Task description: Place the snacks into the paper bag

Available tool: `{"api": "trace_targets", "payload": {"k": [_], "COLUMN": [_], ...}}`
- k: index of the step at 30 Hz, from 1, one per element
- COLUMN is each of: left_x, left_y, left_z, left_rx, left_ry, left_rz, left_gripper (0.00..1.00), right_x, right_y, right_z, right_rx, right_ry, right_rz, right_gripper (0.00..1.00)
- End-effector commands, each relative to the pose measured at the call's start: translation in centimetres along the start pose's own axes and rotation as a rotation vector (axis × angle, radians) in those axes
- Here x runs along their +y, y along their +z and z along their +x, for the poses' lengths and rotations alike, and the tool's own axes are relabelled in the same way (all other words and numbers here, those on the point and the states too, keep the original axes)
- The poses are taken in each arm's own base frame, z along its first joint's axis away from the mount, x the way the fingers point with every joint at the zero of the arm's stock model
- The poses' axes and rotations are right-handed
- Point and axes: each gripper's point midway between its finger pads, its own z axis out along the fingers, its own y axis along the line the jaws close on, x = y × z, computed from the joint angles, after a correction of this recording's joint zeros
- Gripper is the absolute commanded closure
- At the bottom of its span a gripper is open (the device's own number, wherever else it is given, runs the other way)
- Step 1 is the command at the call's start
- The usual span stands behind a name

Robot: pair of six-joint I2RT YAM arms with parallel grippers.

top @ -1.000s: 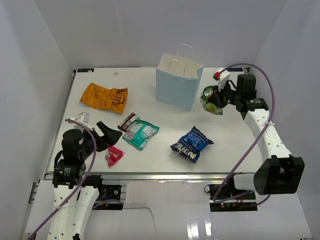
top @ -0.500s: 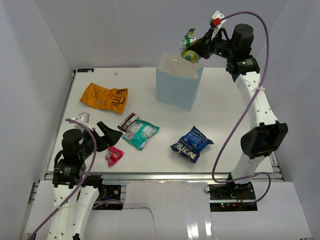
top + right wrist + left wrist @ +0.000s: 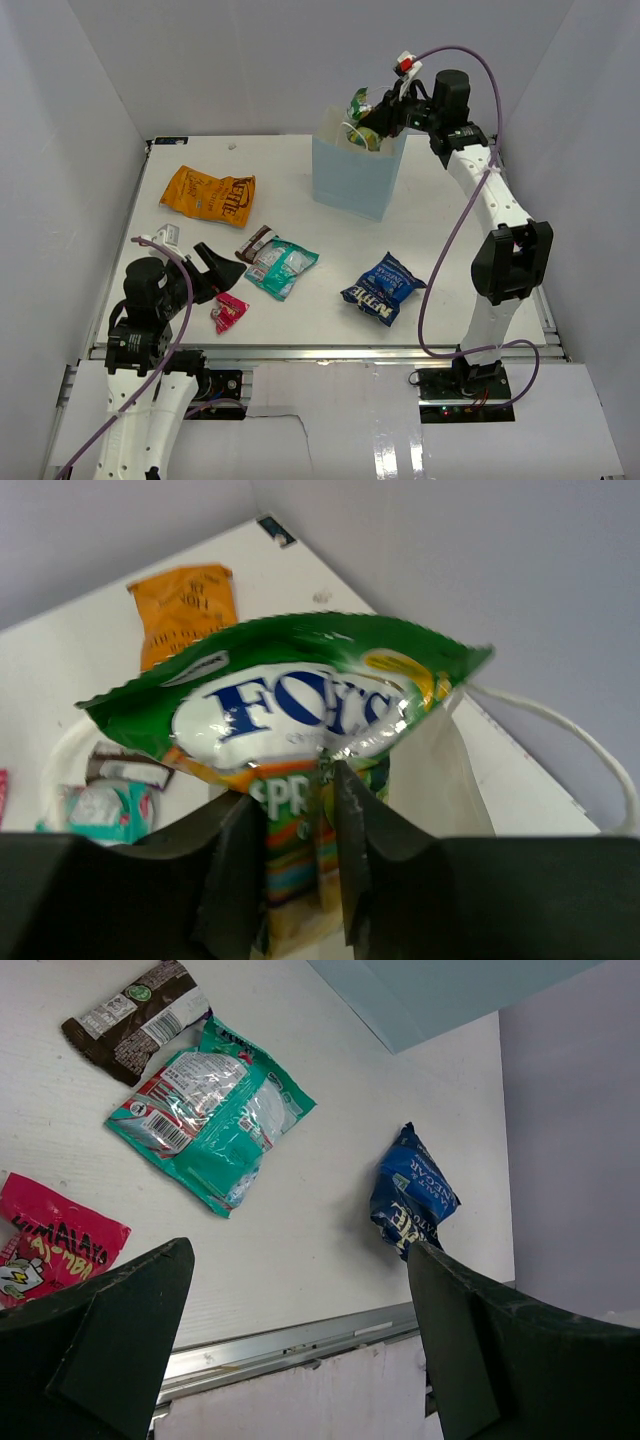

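My right gripper (image 3: 378, 118) is opening around the yellow-green pouch (image 3: 360, 112) over the open mouth of the light blue paper bag (image 3: 352, 178); the pouch (image 3: 300, 710) fills the right wrist view above the bag's white inside (image 3: 450, 770). On the table lie the orange chip bag (image 3: 209, 194), brown bar (image 3: 255, 241), teal-white pouch (image 3: 282, 265), pink wrapper (image 3: 229, 311) and blue chip bag (image 3: 384, 286). My left gripper (image 3: 213, 268) is open and empty just left of the pink wrapper (image 3: 50, 1245).
White walls close in the table on three sides. The metal front rail (image 3: 290, 1345) runs along the near edge. A white string handle (image 3: 560, 730) loops beside the pouch.
My right arm has swung up and left from beside the bag, carrying the yellow-green pouch over the bag's opening, and has lowered it slightly. The left arm has not moved.
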Motion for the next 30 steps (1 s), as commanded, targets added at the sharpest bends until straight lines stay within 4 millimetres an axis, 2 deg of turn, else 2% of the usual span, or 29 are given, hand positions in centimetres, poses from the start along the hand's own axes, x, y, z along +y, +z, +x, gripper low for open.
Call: {"api": "trace_targets", "payload": {"k": [1, 3, 4, 7, 10, 12, 14, 16, 17, 21, 22, 23, 24, 25, 26, 27, 28, 29, 30], "left_x": [-0.2, -0.2, -0.3, -0.4, 0.4, 1.1, 1.9, 3.2, 3.7, 6.9, 7.9, 8.2, 7.9, 7.8, 8.0, 7.2, 6.8, 7.1, 7.1], "left_y": [0.4, 0.8, 1.2, 2.1, 3.3, 4.1, 4.8, 5.8, 6.3, 8.5, 8.9, 9.3, 10.0, 10.6, 11.5, 12.4, 12.9, 13.9, 14.3], "left_z": [-0.1, 0.1, 0.1, 0.5, 1.1, 1.4, 1.5, 1.9, 2.0, 2.6, 2.3, 2.0, 0.8, 0.2, 0.3, -1.2, -1.5, -1.3, -1.7], "left_rx": [0.011, 0.029, 0.031, 0.069, 0.107, 0.135, 0.151, 0.183, 0.192, 0.245, 0.231, 0.229, 0.209, 0.209, 0.244, 0.234, 0.249, 0.288, 0.295], "left_ry": [-0.011, -0.019, -0.033, -0.064, -0.101, -0.113, -0.121, -0.149, -0.169, -0.228, -0.225, -0.217, -0.166, -0.127, -0.094, 0.011, 0.066, 0.113, 0.162], "left_rz": [0.011, 0.020, 0.026, 0.041, 0.018, -0.012, -0.047, -0.109, -0.137, -0.305, -0.360, -0.377, -0.361, -0.351, -0.348, -0.296, -0.269, -0.261, -0.259], "left_gripper": [0.02, 0.02, 0.02, 0.02, 0.02, 0.02, 0.02, 0.02, 0.02, 0.02, 0.02, 0.03, 0.04, 0.05, 0.09, 0.11, 0.12, 0.15, 0.15], "right_x": [0.7, 0.4, 0.3, 0.2, 0.4, 0.4, 0.8, 1.2, 1.5, 2.0, 2.3, 1.7, 1.7, 2.8, 1.9, 2.2, 3.0, 3.5, 4.0], "right_y": [-0.9, -1.0, -1.1, -2.0, -3.3, -4.4, -5.9, -7.0, -8.1, -10.9, -11.8, -13.0, -13.7, -14.4, -15.9, -16.5, -17.3, -17.9, -18.3], "right_z": [-1.6, -1.6, -1.8, -3.1, -4.3, -4.4, -5.2, -4.7, -5.3, -2.8, -1.7, -0.9, -0.1, 0.1, 2.5, 3.7, 4.0, 6.8, 8.1], "right_rx": [-0.049, -0.047, -0.047, -0.056, -0.054, -0.046, -0.052, -0.030, -0.034, 0.050, 0.071, 0.084, 0.097, 0.104, 0.137, 0.154, 0.160, 0.213, 0.238], "right_ry": [-0.042, -0.047, -0.047, -0.060, -0.059, -0.049, -0.059, -0.064, -0.078, -0.055, -0.052, -0.036, -0.021, -0.018, 0.003, 0.005, -0.020, -0.030, -0.041], "right_rz": [-0.002, 0.014, 0.020, 0.042, 0.048, 0.038, 0.024, 0.014, 0.019, 0.053, 0.071, 0.100, 0.110, 0.106, 0.136, 0.138, 0.141, 0.130, 0.121], "right_gripper": [0.60, 0.51, 0.41, 0.32, 0.29, 0.28, 0.25, 0.22, 0.21, 0.21, 0.21, 0.21, 0.21, 0.21, 0.21, 0.20, 0.20, 0.20, 0.20]}}
